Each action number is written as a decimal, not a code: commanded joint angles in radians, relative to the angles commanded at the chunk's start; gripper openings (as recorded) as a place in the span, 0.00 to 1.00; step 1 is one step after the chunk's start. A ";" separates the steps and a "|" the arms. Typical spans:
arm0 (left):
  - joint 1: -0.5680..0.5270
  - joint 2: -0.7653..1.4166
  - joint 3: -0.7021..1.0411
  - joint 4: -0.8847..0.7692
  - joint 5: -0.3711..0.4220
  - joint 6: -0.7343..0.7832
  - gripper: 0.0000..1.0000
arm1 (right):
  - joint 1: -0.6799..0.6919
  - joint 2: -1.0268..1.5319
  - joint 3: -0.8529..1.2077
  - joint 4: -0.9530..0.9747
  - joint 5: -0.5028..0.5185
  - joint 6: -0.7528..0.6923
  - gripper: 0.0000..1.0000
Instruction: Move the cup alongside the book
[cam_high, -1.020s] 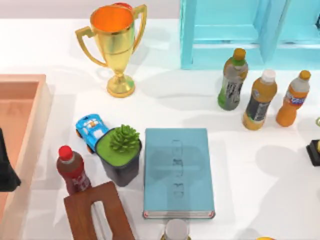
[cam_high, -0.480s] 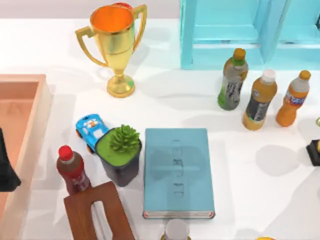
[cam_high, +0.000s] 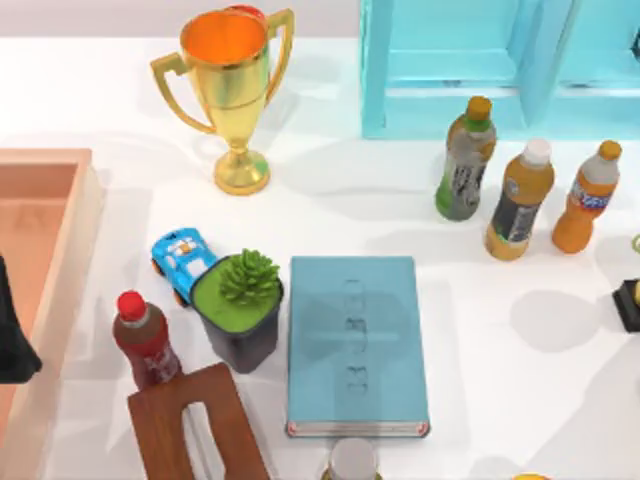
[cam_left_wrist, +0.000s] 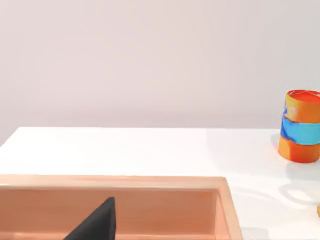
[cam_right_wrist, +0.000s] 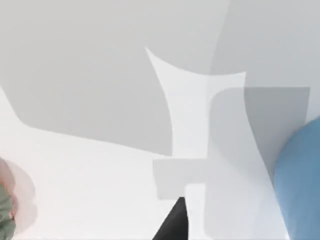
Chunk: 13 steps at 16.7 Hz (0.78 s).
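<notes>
White table (cam_high: 480, 330), crowded; the book (cam_high: 355, 345) lies near its front-centre. The cup (cam_right_wrist: 300, 190) sits by my right gripper, jaw state untellable, left arm parked at the tray (cam_high: 40, 200): nothing moved yet.

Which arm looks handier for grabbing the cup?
Probably the right: its wrist view has the blue cup close by, while the left gripper hangs over the peach-coloured tray, far left.

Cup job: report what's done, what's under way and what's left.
Done: nothing; no cup stands beside the book. In hand: the right gripper hangs above bare table near a blue curved shape, likely the cup; left arm is parked over the tray. Left: grasp, carry, set down.
</notes>
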 joint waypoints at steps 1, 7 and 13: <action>0.000 0.000 0.000 0.000 0.000 0.000 1.00 | 0.000 0.000 0.000 0.000 0.000 0.000 0.32; 0.000 0.000 0.000 0.000 0.000 0.000 1.00 | 0.000 0.000 0.000 0.000 0.000 0.000 0.00; 0.000 0.000 0.000 0.000 0.000 0.000 1.00 | 0.000 0.000 0.000 0.000 0.000 0.000 0.00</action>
